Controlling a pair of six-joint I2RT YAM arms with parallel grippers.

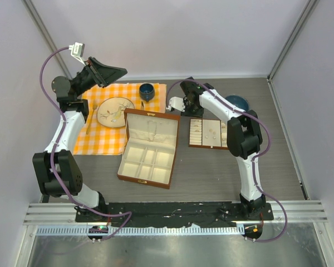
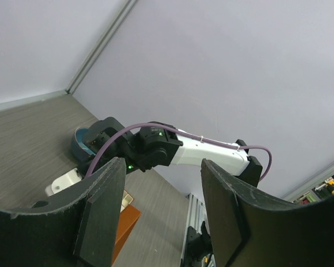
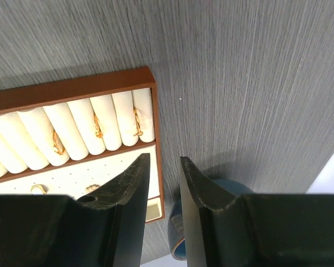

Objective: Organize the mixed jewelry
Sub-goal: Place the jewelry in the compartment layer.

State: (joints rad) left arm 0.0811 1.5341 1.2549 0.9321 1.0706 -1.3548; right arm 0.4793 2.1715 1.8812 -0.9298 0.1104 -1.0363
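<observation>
Checking the top view: left gripper (image 1: 118, 71) sits high at upper left of the frame, over the far edge of the checked cloth (image 1: 100, 139). In the left wrist view the left gripper (image 2: 164, 164) has its jaws spread wide with nothing between them. It looks across at the other arm and a blue bowl (image 2: 80, 139).

Right gripper (image 1: 178, 103) is at upper centre, between the dark cup (image 1: 147, 90) and the blue bowl (image 1: 237, 102), just past the far left corner of the tray (image 1: 207, 146). In the right wrist view the right gripper (image 3: 165, 161) has its jaws parted by a narrow gap. Bare table (image 3: 239, 83) shows through the gap, so it grips nothing. The bowl (image 3: 211, 186) peeks out at the lower edge behind the fingers (image 3: 128, 183).

The rings (image 3: 58, 143) are copper-coloured and tucked in the slots between the cream rolls of the brown tray (image 3: 72, 89). At least three sit in the roll section, with a couple more on the dotted pad below, partly hidden by the fingers. From above the rings (image 1: 196, 130) are only specks.

The open brown box (image 1: 145, 179) is at centre frame, left of the tray, with its lid raised and its cream compartments showing. A plate (image 1: 112, 105) with a gold spoon (image 1: 124, 111) lies on the cloth.
</observation>
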